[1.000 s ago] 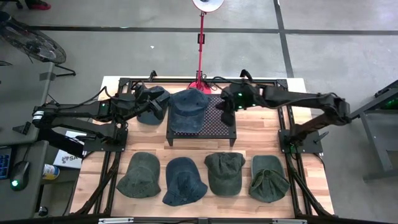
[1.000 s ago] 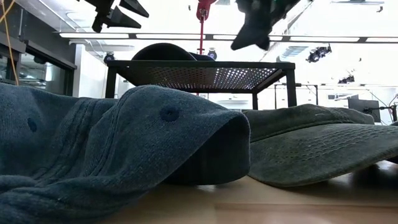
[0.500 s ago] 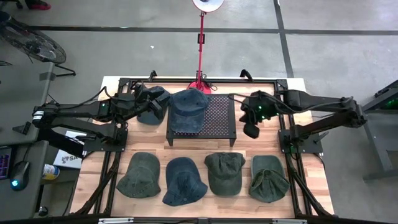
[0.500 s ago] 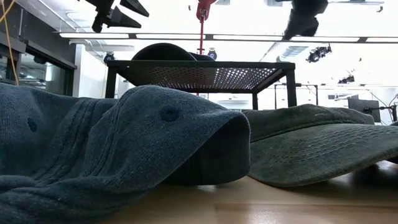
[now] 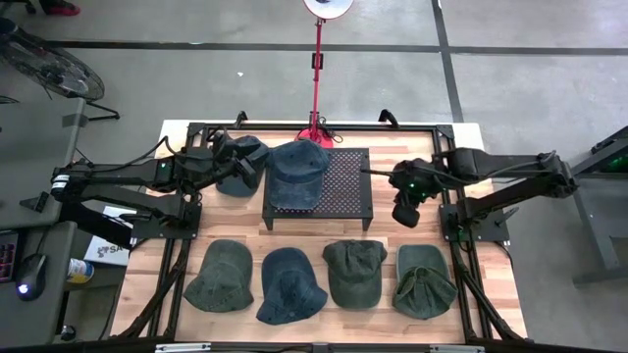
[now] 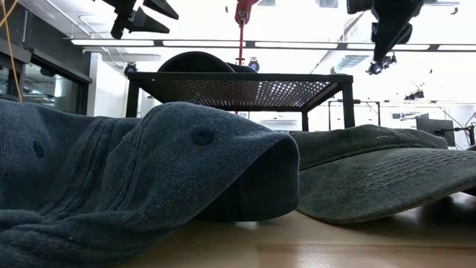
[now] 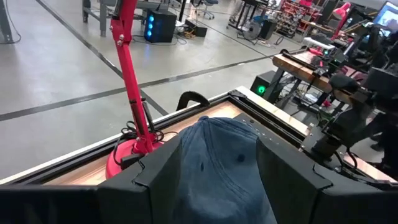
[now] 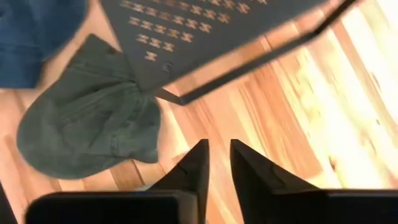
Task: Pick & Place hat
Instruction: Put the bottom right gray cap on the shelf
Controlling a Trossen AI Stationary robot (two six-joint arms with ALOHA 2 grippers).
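A blue cap (image 5: 297,172) (image 7: 219,171) rests crown up on the left half of a black perforated stand (image 5: 349,188) (image 6: 238,91). My left gripper (image 5: 257,167) (image 7: 217,140) hovers open just left of the stand, higher than the cap (image 6: 195,62). Its fingers frame the cap without touching it. My right gripper (image 5: 403,213) (image 8: 217,149) points down over bare wood right of the stand, its fingers shut to a narrow slit and holding nothing. Four more hats lie in a row along the near side: green (image 5: 218,277), blue (image 5: 291,284), green (image 5: 353,272) (image 8: 93,118), green (image 5: 424,281).
A red lamp stand (image 5: 317,74) (image 7: 130,93) rises at the far edge behind the perforated stand. A dark rounded shape (image 5: 235,176), perhaps another hat, lies under my left gripper. Black frame rails run along the table's sides. Bare wood shows between the stand and the hat row.
My right gripper has left its place over the stand's right part. It swung toward the table's right edge, then toward the near edge, and tipped to point down. The left arm and the hats have kept still.
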